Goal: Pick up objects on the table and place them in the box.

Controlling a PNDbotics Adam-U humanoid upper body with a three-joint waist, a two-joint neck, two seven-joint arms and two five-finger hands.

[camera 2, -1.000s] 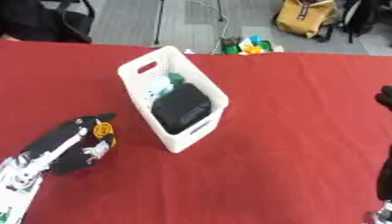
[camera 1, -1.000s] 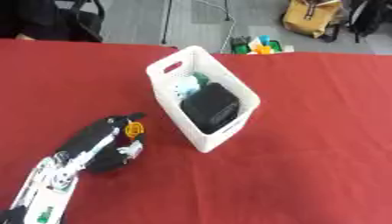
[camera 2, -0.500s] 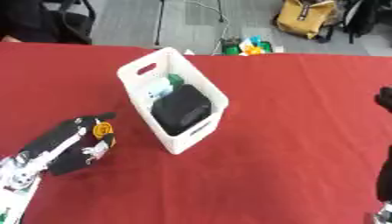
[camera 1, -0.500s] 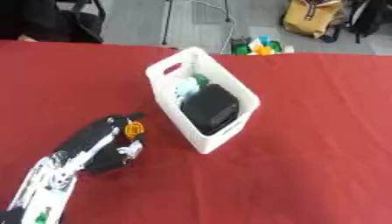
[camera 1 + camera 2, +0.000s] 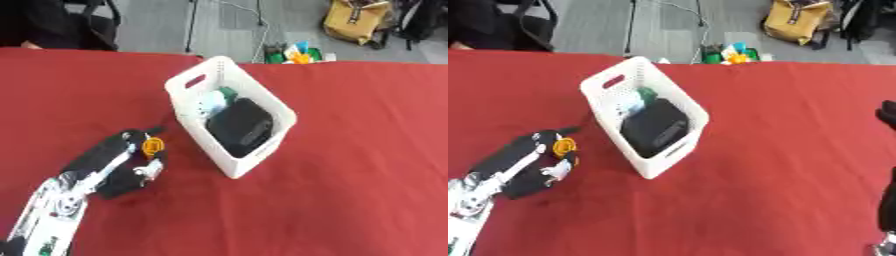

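At lower left the left hand (image 5: 118,162), fingers curled round a small orange object (image 5: 152,146), sits just beside the white slotted box (image 5: 262,145) at frame centre; it should lift above the near rim before releasing, avoiding the wall.

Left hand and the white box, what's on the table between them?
Nothing: only bare red tablecloth separates the left hand from the white box, clearest in the left eye view.
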